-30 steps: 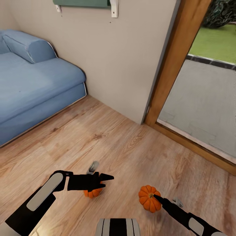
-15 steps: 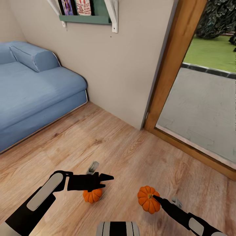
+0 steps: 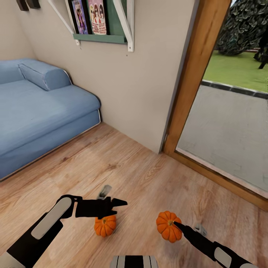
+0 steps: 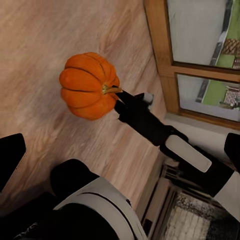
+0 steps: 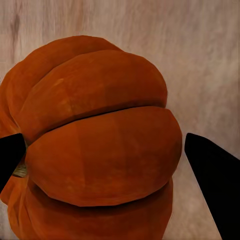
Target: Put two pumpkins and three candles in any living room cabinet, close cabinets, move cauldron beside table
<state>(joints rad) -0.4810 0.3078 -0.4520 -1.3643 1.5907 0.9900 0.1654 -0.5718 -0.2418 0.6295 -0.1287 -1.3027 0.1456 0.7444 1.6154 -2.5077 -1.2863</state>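
Note:
Two orange pumpkins are in sight. One pumpkin [image 3: 105,226] lies on the wood floor just below my left gripper [image 3: 117,207], which hovers over it, open and holding nothing. Its black fingertips [image 4: 11,157] stand wide apart in the left wrist view. My right gripper [image 3: 175,224] is shut on the other pumpkin [image 3: 167,226], held a little above the floor, with a finger by its stem. That pumpkin [image 5: 100,145] sits between the two dark fingers [image 5: 212,180]; the left wrist camera also catches this pumpkin [image 4: 89,85]. Candles, cabinet, cauldron and table are out of view.
A blue sofa [image 3: 33,108] stands at the left against a beige wall. A green wall shelf [image 3: 100,35] carries books. At the right, a wooden door frame [image 3: 190,78] borders glass onto a patio. My base [image 3: 134,261] is at the bottom edge.
The head camera has shifted, so more of the wall shelf shows. The floor pumpkin has emerged from under the left gripper. The right gripper still holds its pumpkin.

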